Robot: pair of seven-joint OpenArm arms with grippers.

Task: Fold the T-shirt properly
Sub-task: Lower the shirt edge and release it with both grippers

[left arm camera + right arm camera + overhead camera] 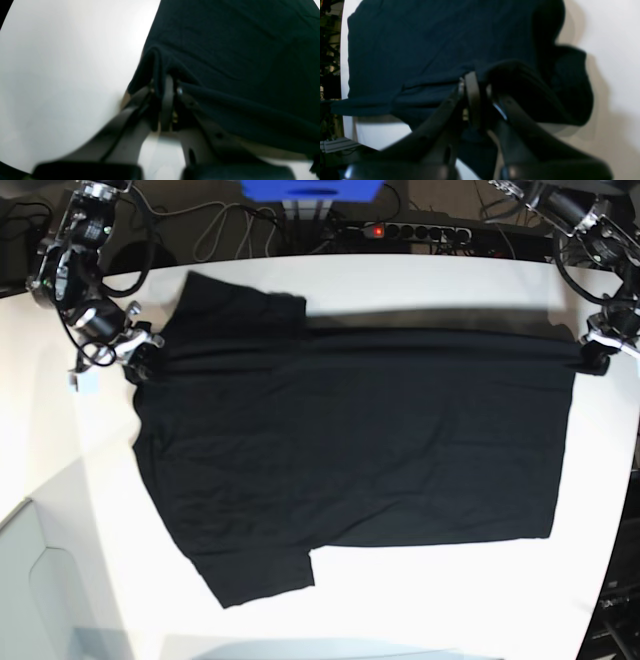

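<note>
The black T-shirt (350, 450) lies spread across the white table (450, 600), plain face up, sleeves at the left of the base view. Its far edge is pulled taut and lifted slightly between both grippers, casting a shadow behind it. My left gripper (592, 360) is shut on the hem corner at the right; in the left wrist view its fingertips (166, 82) pinch a fold of the T-shirt (237, 50). My right gripper (140, 355) is shut on the shoulder end at the left, and the right wrist view shows the gripper (472, 80) clamping bunched T-shirt cloth (420, 45).
A power strip (400, 230) with a red light, cables and a blue box (310, 190) sit beyond the table's far edge. A small pale-blue tag (85, 382) is on the right gripper. Bare white table shows in front of the shirt.
</note>
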